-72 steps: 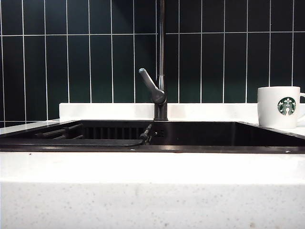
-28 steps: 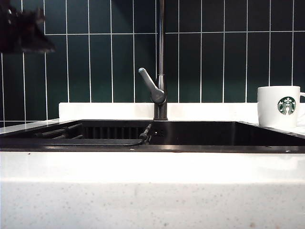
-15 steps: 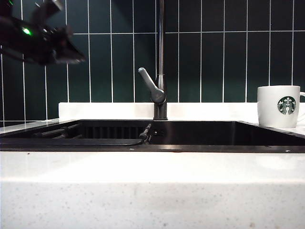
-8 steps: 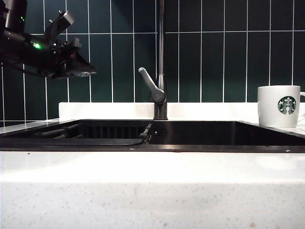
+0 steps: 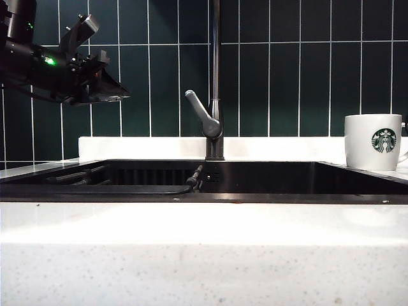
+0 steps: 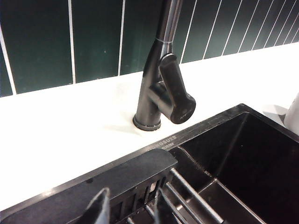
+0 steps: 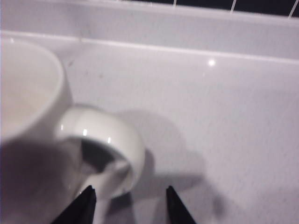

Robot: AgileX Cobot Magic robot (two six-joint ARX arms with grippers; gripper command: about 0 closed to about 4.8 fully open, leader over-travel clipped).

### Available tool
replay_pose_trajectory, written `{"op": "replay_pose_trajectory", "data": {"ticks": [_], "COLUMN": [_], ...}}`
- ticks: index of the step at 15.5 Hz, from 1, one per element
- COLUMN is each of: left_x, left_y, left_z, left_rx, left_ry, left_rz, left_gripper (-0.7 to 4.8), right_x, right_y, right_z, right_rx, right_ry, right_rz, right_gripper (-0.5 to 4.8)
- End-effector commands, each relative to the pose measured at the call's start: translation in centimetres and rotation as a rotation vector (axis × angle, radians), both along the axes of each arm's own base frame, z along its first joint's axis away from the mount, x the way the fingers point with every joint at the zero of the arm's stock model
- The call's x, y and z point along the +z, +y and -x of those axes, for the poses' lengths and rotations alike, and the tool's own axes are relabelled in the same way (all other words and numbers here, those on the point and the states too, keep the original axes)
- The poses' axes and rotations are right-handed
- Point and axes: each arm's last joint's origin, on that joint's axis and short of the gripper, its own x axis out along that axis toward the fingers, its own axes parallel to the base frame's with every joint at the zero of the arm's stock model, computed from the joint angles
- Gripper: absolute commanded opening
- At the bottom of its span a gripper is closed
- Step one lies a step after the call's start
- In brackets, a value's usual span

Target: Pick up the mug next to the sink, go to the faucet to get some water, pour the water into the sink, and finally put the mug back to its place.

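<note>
Hovering: R gripper (image 7: 128,203) agape by mug (image 7: 28,107) handle, cropped; L gripper (image 6: 128,207) parted, empty.

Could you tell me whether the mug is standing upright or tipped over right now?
Upright. The mug stands on the white counter right of the sink, logo level. The right hand hovers open at its handle, not gripping.

White mug (image 5: 373,141) with a green-and-white round logo (image 5: 383,141); dark grey faucet (image 5: 214,121); black sink (image 5: 268,178); white speckled counter (image 5: 204,255); dark green tiles (image 5: 299,76) with pale grout.
</note>
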Motion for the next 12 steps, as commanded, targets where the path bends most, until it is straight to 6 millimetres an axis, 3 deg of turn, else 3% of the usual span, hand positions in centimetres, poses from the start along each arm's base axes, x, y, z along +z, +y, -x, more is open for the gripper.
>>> {"op": "replay_pose_trajectory", "data": {"ticks": [1, 7, 12], "left_x": [0.3, -0.6, -0.6], "left_y": [-0.2, -0.8, -0.9], "left_z": [-0.1, -0.2, -0.2], "left_rx": [-0.013, -0.059, -0.084], "left_ry": [-0.025, 0.007, 0.009], "left_rz": [0.006, 0.016, 0.019], "left_gripper": [1.22, 1.21, 1.21], "right_x": [0.9, 1.5, 0.8], "right_y": [-0.4, -0.7, -0.7], "right_z": [-1.2, -3.7, -3.9], "right_rx": [-0.002, 0.023, 0.051], "right_ry": [-0.056, -0.049, -0.029], "right_rz": [-0.036, -0.056, -0.069], "right_gripper": [2.03, 2.03, 1.97]}}
